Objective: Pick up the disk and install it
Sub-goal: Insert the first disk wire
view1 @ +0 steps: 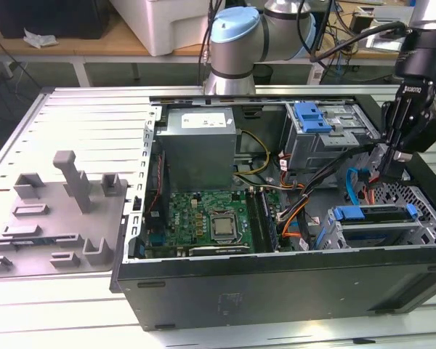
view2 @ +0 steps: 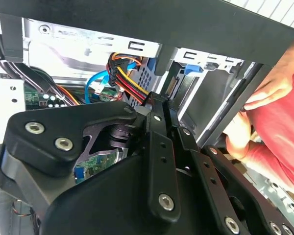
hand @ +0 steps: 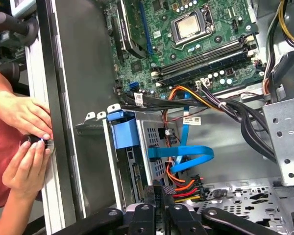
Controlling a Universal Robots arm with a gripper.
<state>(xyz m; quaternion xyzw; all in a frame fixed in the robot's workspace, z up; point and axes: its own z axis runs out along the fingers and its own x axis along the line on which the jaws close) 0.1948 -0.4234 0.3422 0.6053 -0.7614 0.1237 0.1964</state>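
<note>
Open case (view1: 276,291), disk (view1: 374,216) on edge, lengthwise along near wall.

Disk (view1: 374,216): flat grey metal drive in a blue plastic carrier, standing on edge, seated in the lower grey cage at the exterior view's right.

Green motherboard (view1: 192,214), blue cable (hand: 186,152), black claw (hand: 159,190)

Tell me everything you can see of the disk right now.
The disk is a flat grey-metal drive framed by a blue plastic carrier, its tabs showing at both ends. It stands on edge, seated in the grey metal cage at the open case's corner on the exterior view's right. The pincer hangs above it, apart, among cables. No label can be made out.
</note>
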